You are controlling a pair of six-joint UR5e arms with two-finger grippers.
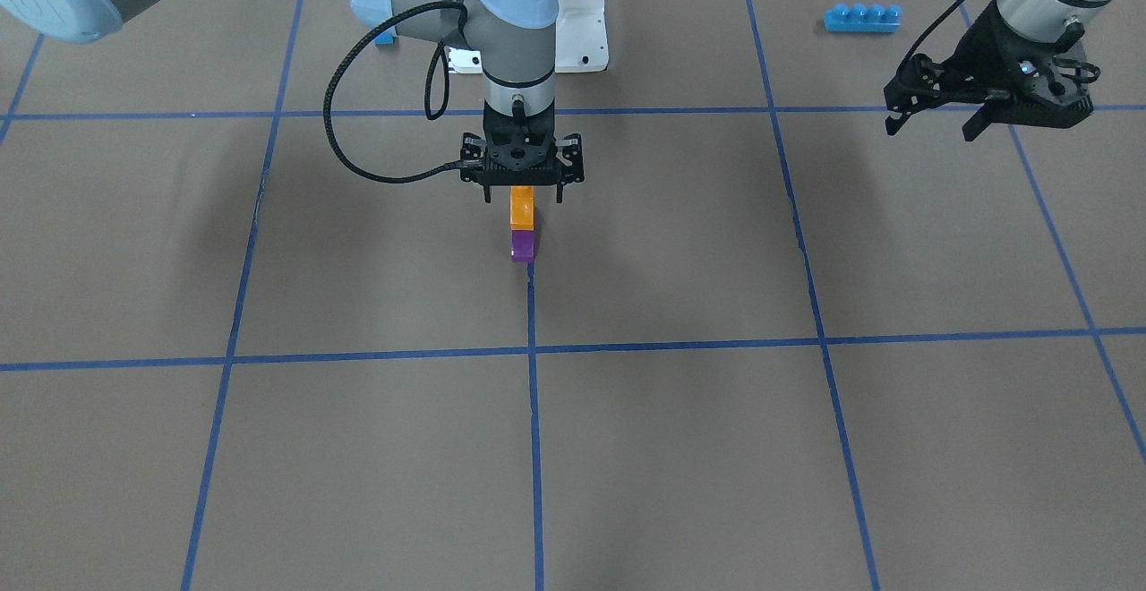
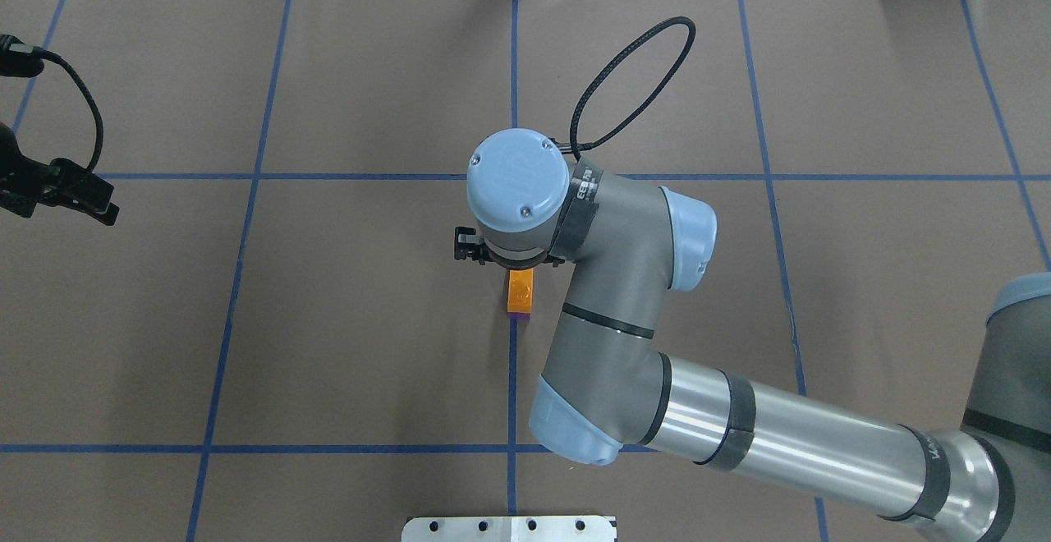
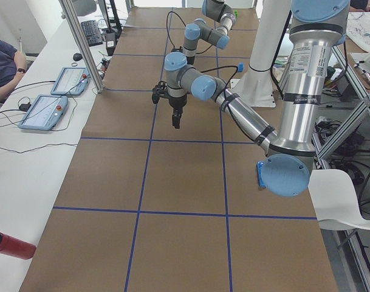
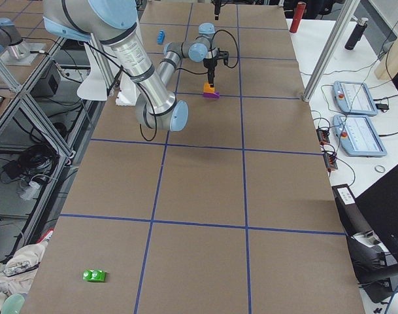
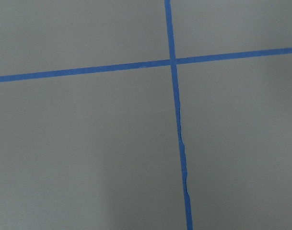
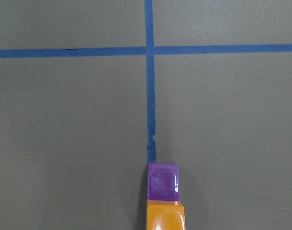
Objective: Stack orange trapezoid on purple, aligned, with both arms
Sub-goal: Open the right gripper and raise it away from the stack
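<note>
The orange trapezoid (image 1: 522, 213) sits on top of the purple block (image 1: 522, 247) at the table's middle, on a blue tape line. Their sides look flush. My right gripper (image 1: 524, 198) points straight down over the stack. Its jaws stand apart on either side of the orange trapezoid's top, not pressing it. The right wrist view shows the orange trapezoid (image 6: 165, 215) over the purple block (image 6: 163, 181). The overhead view shows the orange trapezoid (image 2: 520, 291) beside the wrist. My left gripper (image 1: 931, 130) is open and empty, raised far off to the side.
A long blue four-stud brick (image 1: 862, 18) lies near my left arm. A small blue block (image 1: 385, 36) sits by the white base pedestal (image 1: 582, 31). A green block (image 4: 94, 275) lies at the table's far end. Blue tape lines grid the brown table.
</note>
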